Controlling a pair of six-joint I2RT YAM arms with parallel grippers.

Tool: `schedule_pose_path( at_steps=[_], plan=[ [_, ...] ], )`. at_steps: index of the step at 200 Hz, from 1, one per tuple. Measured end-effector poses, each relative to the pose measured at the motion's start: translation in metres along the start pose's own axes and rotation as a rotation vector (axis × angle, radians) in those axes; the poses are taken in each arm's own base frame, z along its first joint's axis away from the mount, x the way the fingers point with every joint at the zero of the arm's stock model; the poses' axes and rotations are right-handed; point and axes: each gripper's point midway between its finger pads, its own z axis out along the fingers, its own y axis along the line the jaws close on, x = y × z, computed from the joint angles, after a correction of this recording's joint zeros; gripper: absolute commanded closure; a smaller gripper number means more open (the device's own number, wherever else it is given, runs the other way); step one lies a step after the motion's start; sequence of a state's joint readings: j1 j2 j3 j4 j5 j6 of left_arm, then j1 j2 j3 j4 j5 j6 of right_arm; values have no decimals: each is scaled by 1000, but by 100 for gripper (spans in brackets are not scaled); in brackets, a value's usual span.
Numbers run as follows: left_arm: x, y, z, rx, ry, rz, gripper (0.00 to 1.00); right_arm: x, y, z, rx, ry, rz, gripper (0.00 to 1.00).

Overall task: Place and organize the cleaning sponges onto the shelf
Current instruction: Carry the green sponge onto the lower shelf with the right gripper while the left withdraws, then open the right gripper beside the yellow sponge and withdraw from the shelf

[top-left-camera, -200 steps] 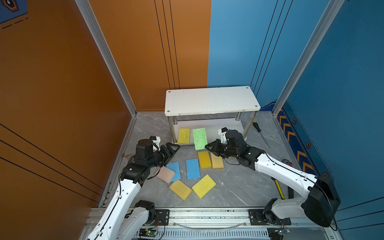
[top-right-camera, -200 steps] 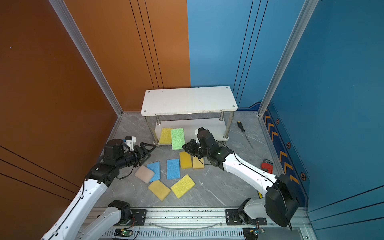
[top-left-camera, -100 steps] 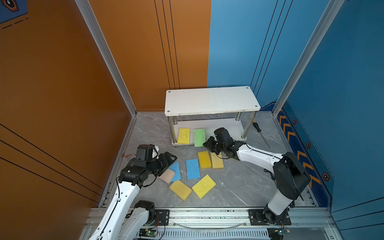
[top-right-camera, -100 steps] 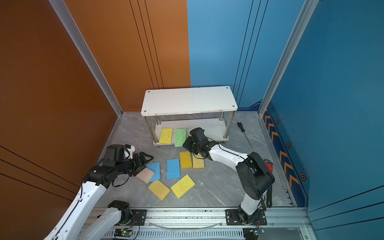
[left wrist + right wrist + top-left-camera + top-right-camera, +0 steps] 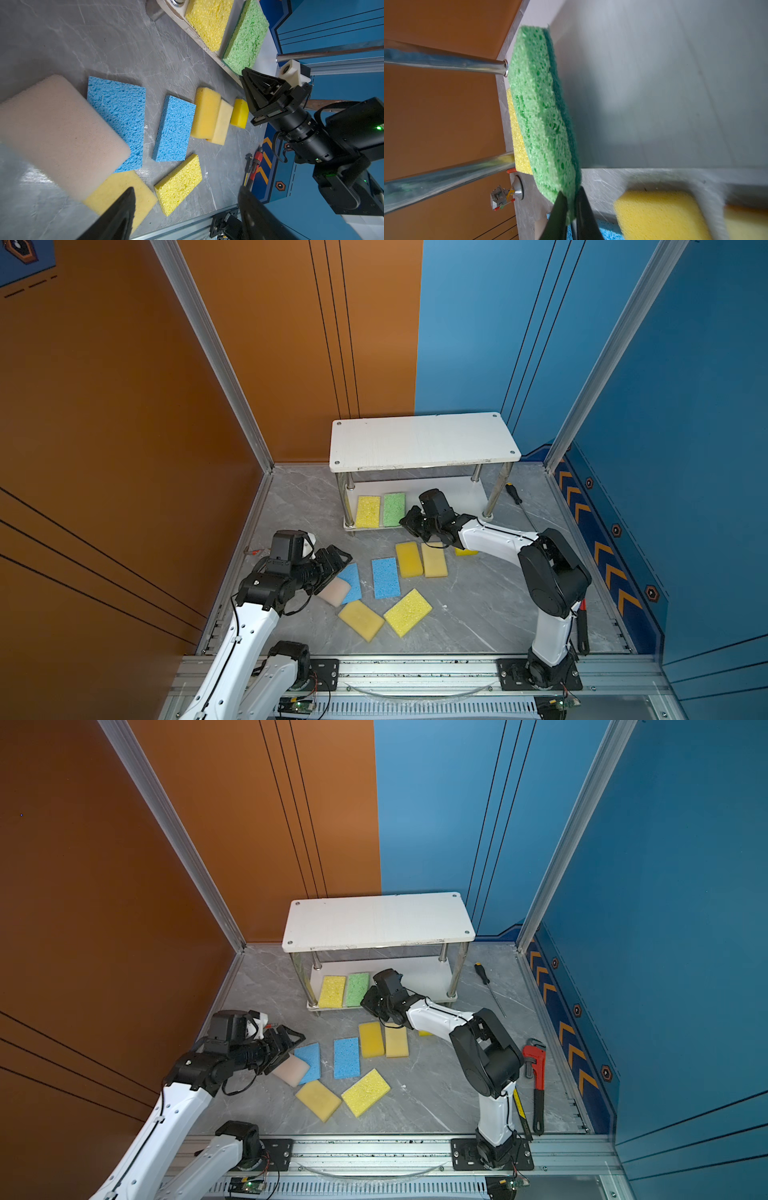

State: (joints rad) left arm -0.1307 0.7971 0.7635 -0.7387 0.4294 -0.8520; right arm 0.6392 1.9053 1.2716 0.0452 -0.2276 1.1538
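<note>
The left gripper (image 5: pixel 337 561) hangs spread and empty above a smooth whitish-pink sponge (image 5: pixel 333 592), which overlaps a porous blue sponge (image 5: pixel 353 577) on the grey floor (image 5: pixel 478 605). Beside these lie a second blue sponge (image 5: pixel 385 577), several yellow sponges (image 5: pixel 408 612) and a pale tan sponge (image 5: pixel 434 559). On the lower board of the shelf (image 5: pixel 424 441), a shelved yellow sponge (image 5: pixel 368 511) and the green sponge (image 5: pixel 393 509) sit side by side. The right gripper (image 5: pixel 405 522) pinches the green sponge's near edge.

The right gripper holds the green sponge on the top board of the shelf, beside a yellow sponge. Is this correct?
No. The green sponge is on the lower board of the shelf, not the top one; both top views show it. The right gripper holds it, beside a yellow sponge.
</note>
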Motion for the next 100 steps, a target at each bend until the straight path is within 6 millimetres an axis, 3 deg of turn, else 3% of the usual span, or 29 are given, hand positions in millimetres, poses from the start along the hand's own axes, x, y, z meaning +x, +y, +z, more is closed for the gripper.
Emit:
schedule_pose_path(
  at_steps=[40,73,100],
  plan=[
    [0,1,-1,-2,-3,3,21,-3,10,10,-20,11,-2,85],
    [0,2,-1,-6,-1,10,21,-2,8,15,-18,26,3,73],
    [1,2,-1,-7,0,10,21,-3,7,15,-17,24,7,68]
  ],
)
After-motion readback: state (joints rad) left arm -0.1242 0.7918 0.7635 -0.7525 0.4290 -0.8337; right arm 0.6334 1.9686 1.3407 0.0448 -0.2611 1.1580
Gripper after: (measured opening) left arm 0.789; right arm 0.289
